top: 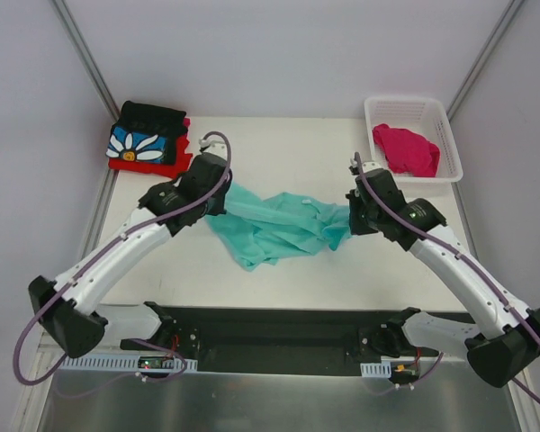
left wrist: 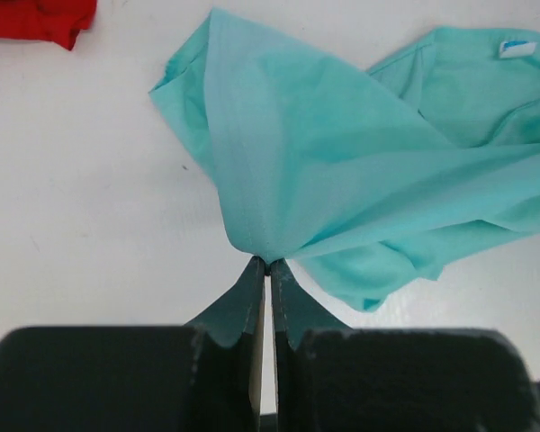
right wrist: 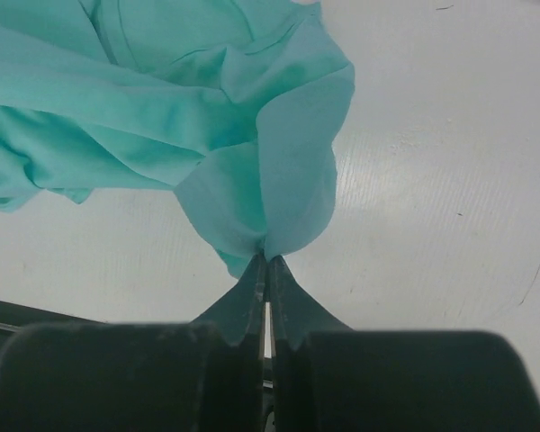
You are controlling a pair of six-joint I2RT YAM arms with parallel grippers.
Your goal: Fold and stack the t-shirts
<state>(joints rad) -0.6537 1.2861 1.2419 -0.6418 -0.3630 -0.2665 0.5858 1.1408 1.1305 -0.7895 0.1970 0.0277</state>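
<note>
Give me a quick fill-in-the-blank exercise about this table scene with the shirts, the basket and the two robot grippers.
1. The left gripper and the right gripper are both shut on the soft mint-teal cloth t-shirt, which stretches ____ them.
2. The white plastic lattice basket holds a crumpled cloth shirt coloured ____.
3. At the far left corner, the folded black daisy-print shirt lies ____ the red shirt.
Missing words: between; magenta-pink; on top of.

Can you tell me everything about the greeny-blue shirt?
The mint-teal t-shirt is soft, thin, plain cloth, crumpled and unfolded, with a small label at the collar. It stretches across the middle of the white table, pinched at one end by the left gripper and at the other by the right gripper.
</note>
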